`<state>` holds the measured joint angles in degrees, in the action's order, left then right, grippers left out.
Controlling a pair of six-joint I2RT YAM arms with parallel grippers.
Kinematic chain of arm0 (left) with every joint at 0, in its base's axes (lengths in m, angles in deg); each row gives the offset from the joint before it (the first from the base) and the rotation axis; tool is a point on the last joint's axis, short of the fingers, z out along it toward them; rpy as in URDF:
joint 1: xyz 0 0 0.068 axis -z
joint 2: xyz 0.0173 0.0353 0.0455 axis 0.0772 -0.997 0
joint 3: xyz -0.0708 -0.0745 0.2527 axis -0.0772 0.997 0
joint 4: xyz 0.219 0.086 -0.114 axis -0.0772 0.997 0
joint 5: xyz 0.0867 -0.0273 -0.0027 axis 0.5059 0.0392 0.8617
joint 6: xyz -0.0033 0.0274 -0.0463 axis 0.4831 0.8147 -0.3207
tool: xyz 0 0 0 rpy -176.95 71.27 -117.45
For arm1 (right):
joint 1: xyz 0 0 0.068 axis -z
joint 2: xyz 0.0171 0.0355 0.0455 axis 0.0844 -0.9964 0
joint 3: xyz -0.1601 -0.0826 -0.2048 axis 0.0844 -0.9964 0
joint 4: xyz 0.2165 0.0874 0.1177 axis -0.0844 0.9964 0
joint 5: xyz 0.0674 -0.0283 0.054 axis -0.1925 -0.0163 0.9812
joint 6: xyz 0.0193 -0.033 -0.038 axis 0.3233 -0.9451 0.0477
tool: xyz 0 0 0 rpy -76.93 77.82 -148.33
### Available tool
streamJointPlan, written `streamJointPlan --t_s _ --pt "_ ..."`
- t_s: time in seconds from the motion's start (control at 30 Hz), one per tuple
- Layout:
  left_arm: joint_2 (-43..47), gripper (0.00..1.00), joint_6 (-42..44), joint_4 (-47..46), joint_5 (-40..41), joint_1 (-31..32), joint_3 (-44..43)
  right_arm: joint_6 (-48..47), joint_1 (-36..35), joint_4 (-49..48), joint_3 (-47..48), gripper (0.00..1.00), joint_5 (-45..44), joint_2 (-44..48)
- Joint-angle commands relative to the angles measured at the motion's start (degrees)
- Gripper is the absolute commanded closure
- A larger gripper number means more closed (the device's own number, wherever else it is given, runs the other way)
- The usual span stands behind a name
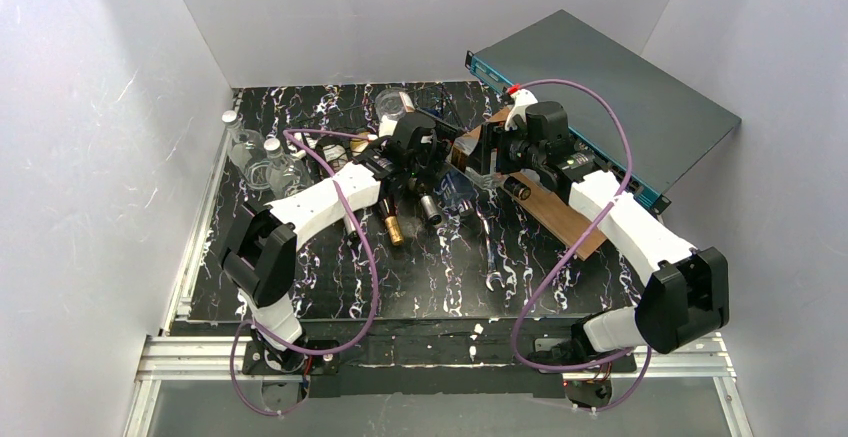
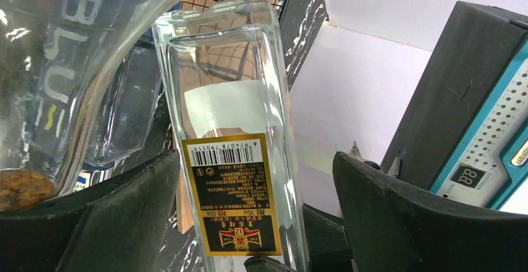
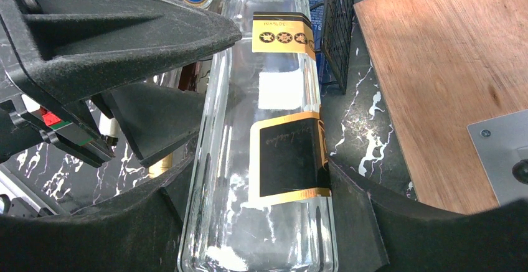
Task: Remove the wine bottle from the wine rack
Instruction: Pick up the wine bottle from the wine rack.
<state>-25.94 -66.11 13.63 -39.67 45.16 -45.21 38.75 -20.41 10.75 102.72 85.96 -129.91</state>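
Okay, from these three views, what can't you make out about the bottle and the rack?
Wine rack: top view, the left arm and right arm cover it; wrist views show only a mesh corner.
Clear bottle, near end: both wrist views, cut off by the bottom edge.
Its label, small print: left wrist view, too small to read.

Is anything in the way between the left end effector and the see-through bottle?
Nothing visible is. The clear bottle lies right between the open fingers of the left end effector, and the right end effector is clamped on its sides.
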Motion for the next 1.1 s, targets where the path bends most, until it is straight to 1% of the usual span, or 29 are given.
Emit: streamJointPlan --t_s 0.0,0.43,0.77,1.07 --pt "0.75 0.09 1.96 1.35 -0.79 0.2 -1.15 -0.05 -0.32 -4.77 4.8 0.99 0.08 4.1" --pt "-0.54 0.09 1.5 2.57 -2.43 0.77 -1.85 -0.17 -0.32 -3.0 6.18 0.99 0.5 4.45" --pt "-1.23 0.11 2.0 2.42 -3.15 1.15 -2.9 -0.33 -0.32 -1.99 5.97 0.99 0.48 5.17" --pt "-2.31 0.15 4.14 2.4 -6.08 1.27 -3.9 -0.34 -0.32 -2.24 4.4 0.99 0.81 5.77"
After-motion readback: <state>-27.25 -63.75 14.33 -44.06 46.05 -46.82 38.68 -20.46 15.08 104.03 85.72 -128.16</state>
